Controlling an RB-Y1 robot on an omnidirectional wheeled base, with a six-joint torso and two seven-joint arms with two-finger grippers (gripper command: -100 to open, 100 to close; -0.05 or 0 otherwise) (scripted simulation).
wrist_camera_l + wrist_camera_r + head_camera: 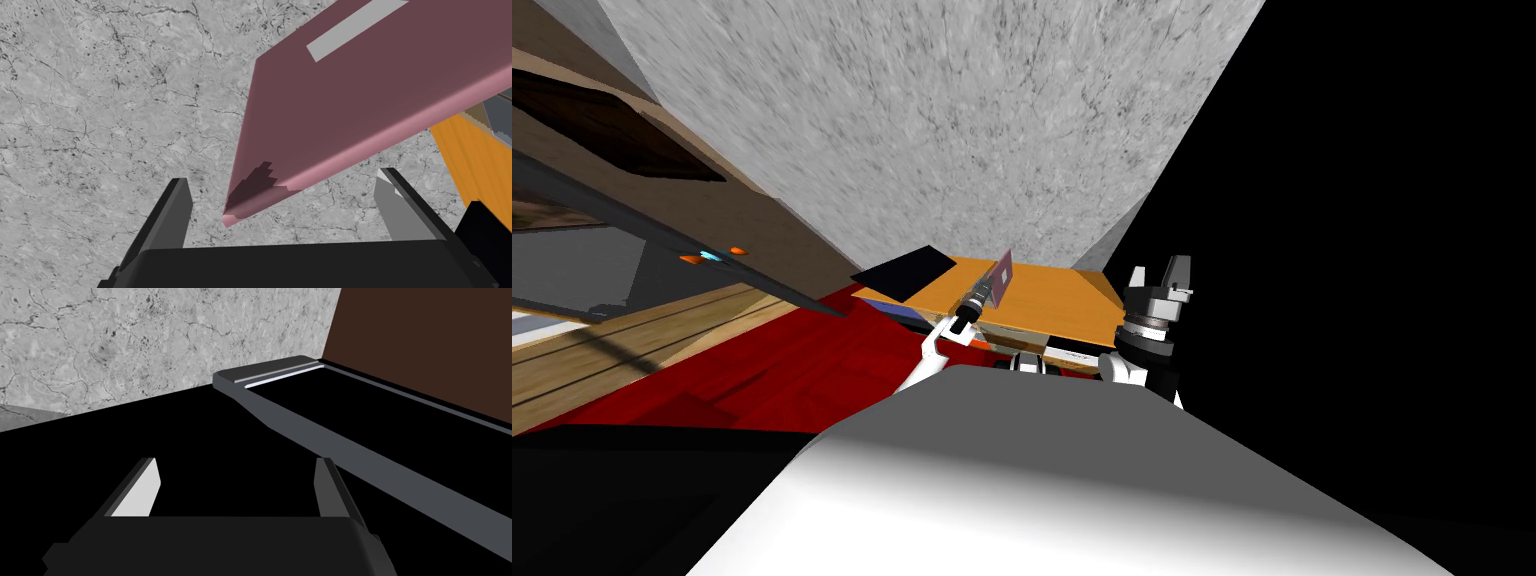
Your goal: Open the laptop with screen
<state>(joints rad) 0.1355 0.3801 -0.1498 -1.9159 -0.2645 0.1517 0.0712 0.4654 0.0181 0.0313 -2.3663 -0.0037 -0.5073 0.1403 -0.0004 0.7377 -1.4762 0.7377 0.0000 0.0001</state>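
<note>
The pink laptop (1000, 278) sits near the middle of the orange desk (1057, 305), with its lid tilted up. Your left claw (282, 182) is spread wide, and a corner of the lid is between its fingers (400, 212). Your right claw (237, 463) is held up by the desk's right edge, also spread wide.

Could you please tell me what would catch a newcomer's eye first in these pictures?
The dusky pink laptop lid draws the eye first. It stands raised off the orange desk, its corner between the open jaws of the left gripper, against a grey marbled wall. Further right, the right gripper is lifted beside a large black area, its jaws open too.
</note>
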